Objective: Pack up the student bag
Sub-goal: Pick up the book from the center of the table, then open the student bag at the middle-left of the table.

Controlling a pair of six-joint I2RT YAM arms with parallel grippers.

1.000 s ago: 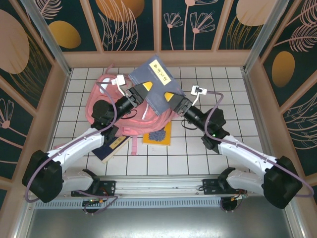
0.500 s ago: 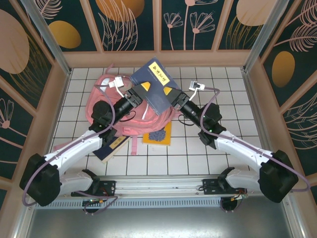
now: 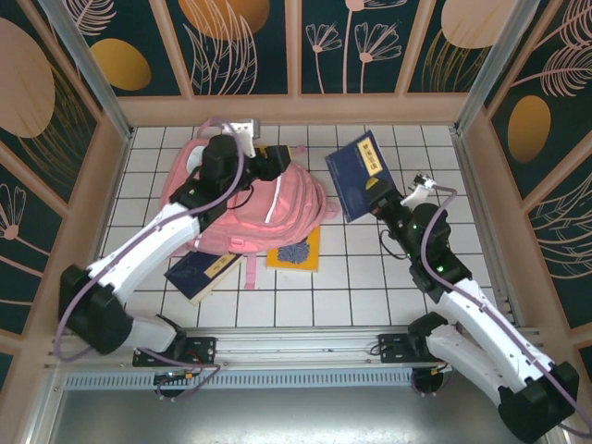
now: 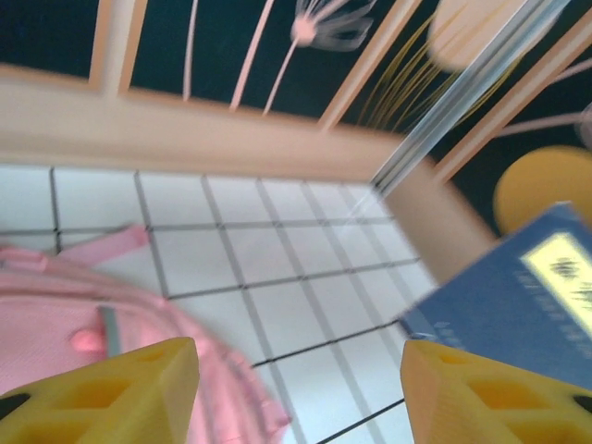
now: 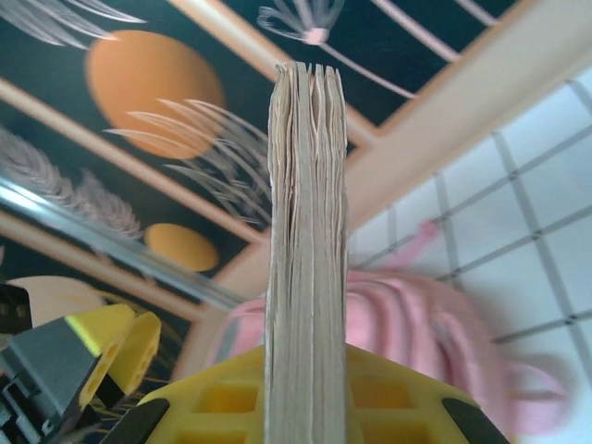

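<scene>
The student bag (image 3: 264,213) is a big pink backpack lying on the white tiles at left centre. My left gripper (image 3: 275,159) hovers over the bag's far top edge, open, with nothing between its yellow fingers (image 4: 111,388). The left wrist view has the bag (image 4: 55,305) at lower left and the blue book (image 4: 518,305) at right. My right gripper (image 3: 375,196) is shut on this dark blue book with a yellow label (image 3: 356,174), held up on edge to the right of the bag. In the right wrist view, the book's page edge (image 5: 305,203) rises from the gripper (image 5: 305,370), with the bag (image 5: 435,324) behind.
A second blue book with a yellow label (image 3: 205,270) pokes out from under the bag's near left side. A yellow book with a blue flower print (image 3: 296,250) lies at the bag's near edge. Wooden walls (image 3: 296,109) ring the tiled floor; free tiles lie to the right.
The left gripper opened, let go of the blue book and swung back to the bag's far top. The right gripper shut on the book and carried it rightward off the bag.
</scene>
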